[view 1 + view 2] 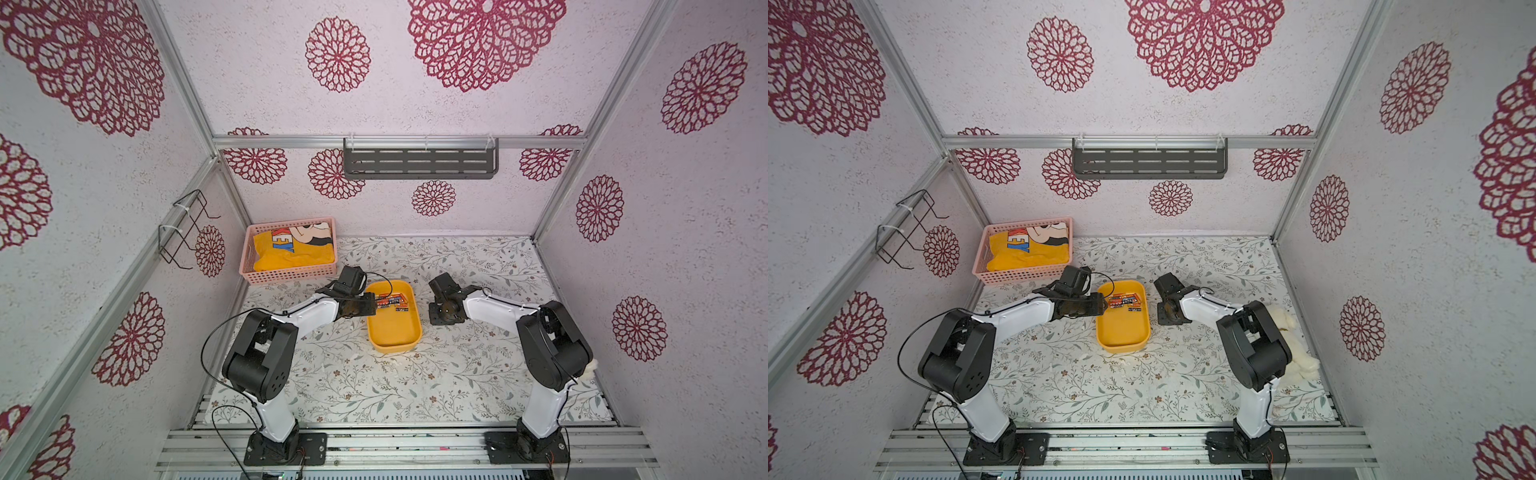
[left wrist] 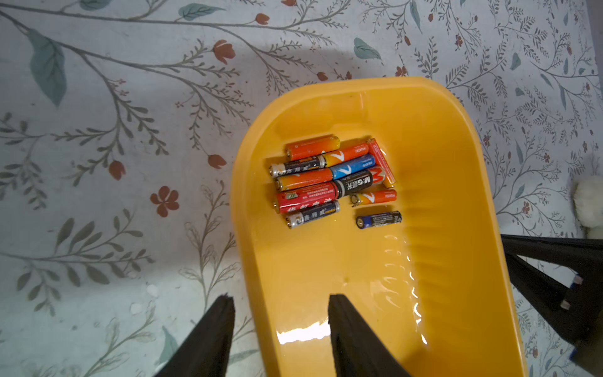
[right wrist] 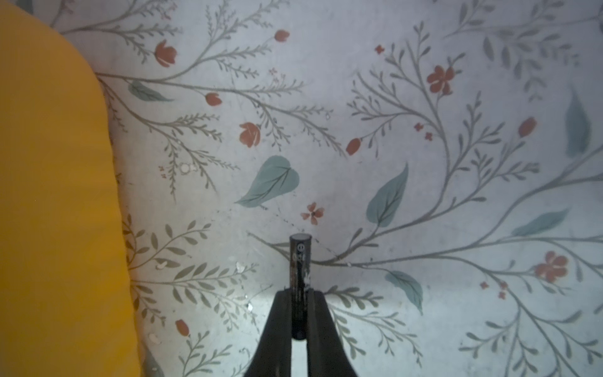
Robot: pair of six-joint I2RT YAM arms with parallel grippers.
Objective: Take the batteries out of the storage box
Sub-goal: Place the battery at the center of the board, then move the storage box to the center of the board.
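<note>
The walls are pale with big dark-red flower patterns, and below them lies the table, covered with a cloth of leaves and small flowers. At the back left corner of the table stands a pink basket with a yellow cloth inside it. The storage box, a shallow yellow tray, stands near the middle of the table, its long sides running from the front edge toward the back edge. A white fluffy thing lies at the right edge of the table. The left gripper is spread, and its fingers stand on both sides of the left wall of the box: one over the table just outside this wall, the other over the inside of the box. Whether they touch it I cannot tell. The right gripper is just beside the right wall of the box, over the table, and it pinches one black battery, which sticks out past the fingertips. The batteries lie together in the back end of the box, mostly orange and black, one blue. A small dark battery lies a little apart from the heap.
</note>
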